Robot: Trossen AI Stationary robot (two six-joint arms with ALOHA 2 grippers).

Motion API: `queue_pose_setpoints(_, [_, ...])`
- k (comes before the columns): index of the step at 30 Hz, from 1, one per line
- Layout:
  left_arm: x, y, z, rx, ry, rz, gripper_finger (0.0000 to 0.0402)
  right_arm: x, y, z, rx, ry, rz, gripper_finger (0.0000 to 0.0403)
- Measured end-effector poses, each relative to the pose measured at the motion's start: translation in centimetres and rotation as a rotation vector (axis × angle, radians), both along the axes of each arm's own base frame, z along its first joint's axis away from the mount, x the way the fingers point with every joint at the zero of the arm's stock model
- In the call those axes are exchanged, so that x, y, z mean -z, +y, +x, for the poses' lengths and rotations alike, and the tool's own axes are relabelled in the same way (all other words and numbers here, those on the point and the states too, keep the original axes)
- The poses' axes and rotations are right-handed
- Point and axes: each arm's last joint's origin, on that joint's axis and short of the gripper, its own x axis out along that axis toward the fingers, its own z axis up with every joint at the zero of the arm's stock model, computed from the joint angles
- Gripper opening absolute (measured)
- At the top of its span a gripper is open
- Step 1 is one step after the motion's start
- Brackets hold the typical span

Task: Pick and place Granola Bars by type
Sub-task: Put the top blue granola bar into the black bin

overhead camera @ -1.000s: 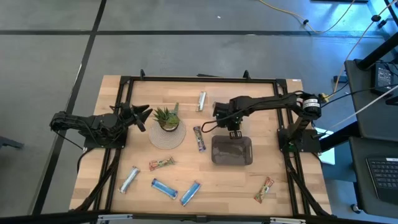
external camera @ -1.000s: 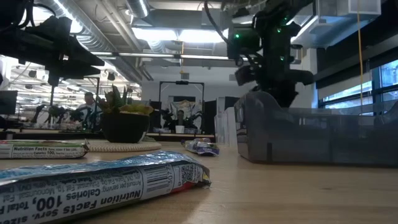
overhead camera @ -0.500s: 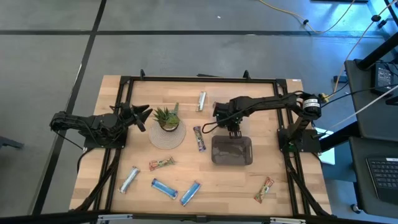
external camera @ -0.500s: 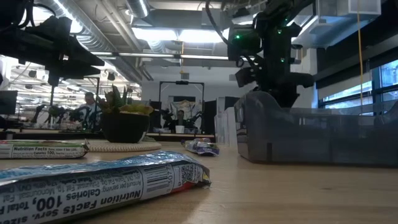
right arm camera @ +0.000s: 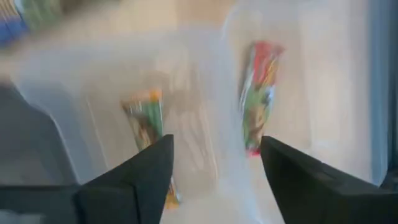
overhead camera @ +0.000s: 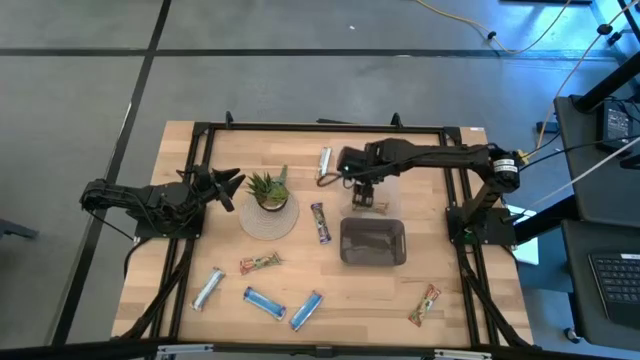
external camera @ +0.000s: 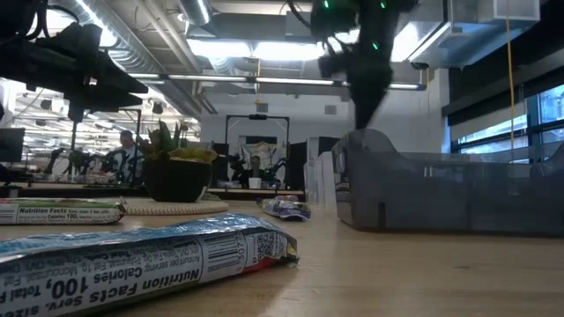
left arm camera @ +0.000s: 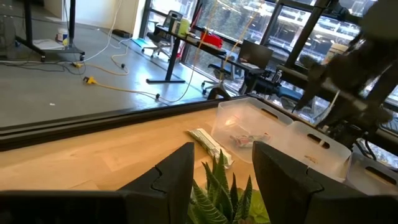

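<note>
Crowding table centre, potted plant [overhead camera: 269, 190], grey bin [overhead camera: 373, 243]

Near bar wrapper [external camera: 141, 264]: "Nutrition Facts", "Calories 100". Left bar [external camera: 57, 211]: "Nutrition Facts".

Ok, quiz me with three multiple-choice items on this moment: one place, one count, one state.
1. The purple bar lies: A between plant and grey bin; B inside the grey bin; C at the front edge.
2. Green-and-red bars in the clear bin: A one; B two; C four.
3. The right gripper is: A shut on a bar; B open, empty; C shut, empty.
A: the high view shows it there. B: the right wrist view shows two. B: fingers apart, nothing between.
</note>
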Motion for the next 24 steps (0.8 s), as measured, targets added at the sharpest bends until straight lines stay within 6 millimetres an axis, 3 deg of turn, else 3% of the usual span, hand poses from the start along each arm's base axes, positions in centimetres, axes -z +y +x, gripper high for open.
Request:
queue_pose_setpoints(4, [0.0, 0.0, 0.0, -0.001, 0.000, 0.000, 0.0157, -2.5, 0.2, 1.2, -0.015, -0.145, 0.058, 0.0253])
queue_pose_setpoints(8, [0.0, 0.0, 0.0, 0.000, 0.000, 0.000, 0.0157, -3.8, 0.3, 2.5, -0.018, -0.305, 0.108, 0.0270])
queue_pose_setpoints(18, [0.0, 0.0, 0.0, 0.000, 0.000, 0.000, 0.0157, -3.1, 1.3, 4.1, -0.045, -0.370, 0.111, 0.0352])
queue_pose_setpoints(24, [0.0, 0.0, 0.0, 0.002, 0.000, -0.001, 0.0157, -2.8, 2.4, 4.8, -0.084, -0.387, 0.101, 0.0362])
